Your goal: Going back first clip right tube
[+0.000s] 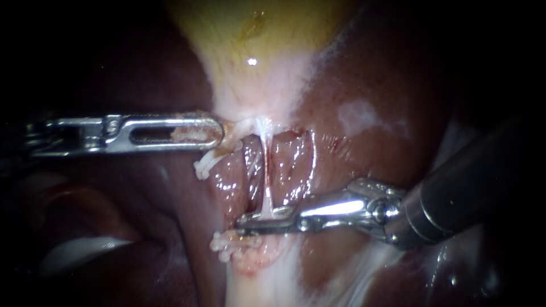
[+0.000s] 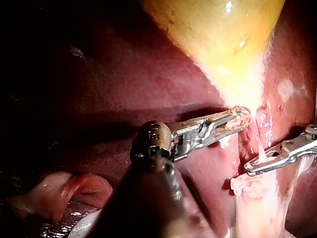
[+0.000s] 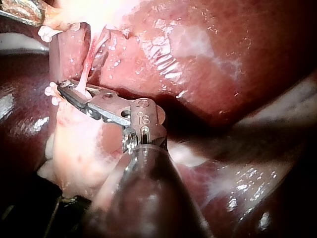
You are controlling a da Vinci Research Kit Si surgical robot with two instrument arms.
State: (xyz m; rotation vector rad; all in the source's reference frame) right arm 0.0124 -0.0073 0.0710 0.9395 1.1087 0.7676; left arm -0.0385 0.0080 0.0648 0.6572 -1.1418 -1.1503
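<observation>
- The liver fills most of the endoscope view, dark red and wet.
- The gallbladder hangs in from above, yellow, and narrows to a pale neck at mid-view.
- The right instrument comes in from the right, its thick dark shaft ending in long slim jaws that lie across the foot of the dissected window.
- Its jaws are drawn down to a thin slit. The right tube passes between them and both jaws touch it.
- The left instrument comes in level from the left. Its slotted jaws are closed on the pale tissue at the gallbladder's neck, and scraps of tissue stick to them.
- The right tube is a thin white thread that runs straight down from the neck into the right instrument's jaws. A pinker strand lies just beside it, on the right instrument's side.
- The lower white clip sits outside the jaws, just past and under their tips, on pale fatty tissue. Which tube it holds cannot be told.
- The upper white clip lies just under the left instrument's jaw tips.
</observation>
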